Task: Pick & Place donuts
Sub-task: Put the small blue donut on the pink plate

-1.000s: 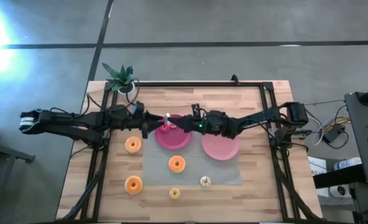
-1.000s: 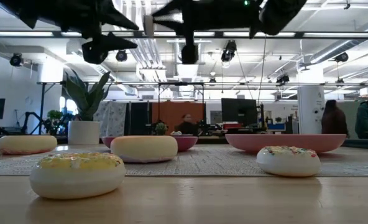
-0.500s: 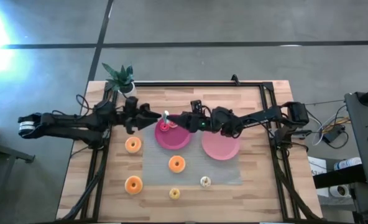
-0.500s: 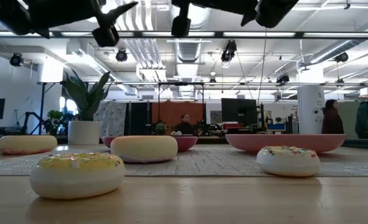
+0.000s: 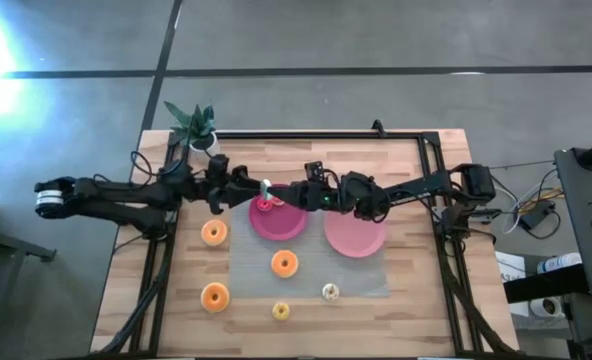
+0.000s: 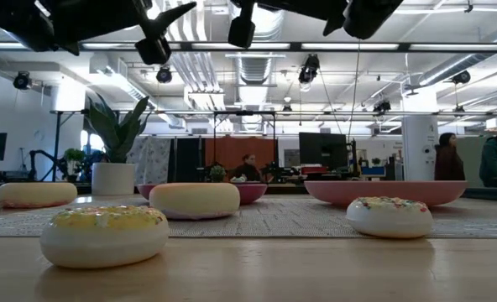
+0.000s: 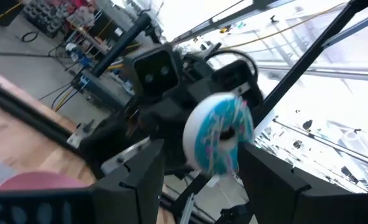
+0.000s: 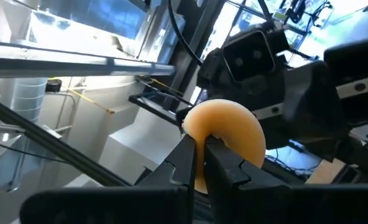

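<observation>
A white donut with teal icing (image 7: pixel 218 134) hangs on edge above the left pink plate (image 5: pixel 286 222), with my right gripper (image 8: pixel 201 149) shut on it. Its plain tan underside (image 8: pixel 230 134) faces the right wrist camera. My left gripper (image 5: pixel 244 188) stands open just left of it, pointing at it, one finger (image 7: pixel 140 180) on either side and not touching. A pink donut (image 5: pixel 264 205) lies on the left plate. Orange donuts (image 5: pixel 214 232) (image 5: pixel 284 263) (image 5: pixel 214 296) and two small ones, yellow (image 5: pixel 280 311) and cream (image 5: pixel 330 292), lie flat on the table. My right gripper holds the teal donut by the part of its ring nearest the wrist (image 8: pixel 199 177), its fingertips (image 8: pixel 187 152) closing just below the hole. The fingers come from the table's right, about level. The donut stands on edge, lifted clear of the plate.
A second pink plate (image 5: pixel 361 240) lies right of the first. A grey mat (image 5: pixel 306 285) covers the table's middle. A potted plant (image 5: pixel 194 125) stands at the far left corner, and a black frame (image 5: pixel 431 160) runs along the table's edges.
My left gripper has risen and turned somewhat and now faces the held donut. My right gripper has risen a little with the donut and tipped up slightly.
</observation>
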Robot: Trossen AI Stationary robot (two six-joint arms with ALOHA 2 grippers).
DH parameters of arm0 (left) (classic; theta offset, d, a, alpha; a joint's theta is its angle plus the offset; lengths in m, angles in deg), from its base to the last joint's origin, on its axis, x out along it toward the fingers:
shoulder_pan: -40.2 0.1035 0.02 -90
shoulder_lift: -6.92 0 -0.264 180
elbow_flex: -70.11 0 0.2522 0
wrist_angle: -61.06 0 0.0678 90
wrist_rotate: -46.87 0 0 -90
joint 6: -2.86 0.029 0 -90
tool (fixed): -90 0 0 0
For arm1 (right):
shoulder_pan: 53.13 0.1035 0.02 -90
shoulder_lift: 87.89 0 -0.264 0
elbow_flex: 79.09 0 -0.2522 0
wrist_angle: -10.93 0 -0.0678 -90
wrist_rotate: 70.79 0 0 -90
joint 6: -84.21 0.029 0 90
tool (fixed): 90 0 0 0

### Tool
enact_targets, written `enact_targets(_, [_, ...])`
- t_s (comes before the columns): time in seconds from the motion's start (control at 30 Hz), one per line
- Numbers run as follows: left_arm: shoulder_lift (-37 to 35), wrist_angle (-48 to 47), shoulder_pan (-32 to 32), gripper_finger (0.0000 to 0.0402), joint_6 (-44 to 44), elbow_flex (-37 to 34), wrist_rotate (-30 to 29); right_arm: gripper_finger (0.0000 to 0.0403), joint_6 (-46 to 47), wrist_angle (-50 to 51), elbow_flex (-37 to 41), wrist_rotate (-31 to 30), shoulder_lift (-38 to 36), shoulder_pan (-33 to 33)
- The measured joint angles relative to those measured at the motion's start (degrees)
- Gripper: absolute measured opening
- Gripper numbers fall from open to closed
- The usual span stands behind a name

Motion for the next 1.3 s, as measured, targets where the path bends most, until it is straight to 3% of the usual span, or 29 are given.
enact_targets(0.7, [2.57,2.01,0.04,0.0172,1.01,1.93,4.35,0.0018,-0.31,0.67,0.41,-0.13,0.08,-0.2])
enact_targets(0.9, [2.56,-0.17,0.13,0.0122,1.41,1.82,4.33,0.0029,-0.31,5.97,0.49,-1.58,-0.2,-0.39])
enact_targets(1.13, [2.2,-3.91,0.44,0.0037,4.63,1.11,3.51,0.0086,-1.02,8.94,0.81,-1.97,-1.07,-0.72])
enact_targets(1.3, [1.93,-7.96,1.47,0.0011,5.09,0.11,2.47,0.0128,-2.79,17.2,1.46,-4.43,-3.84,-0.9])
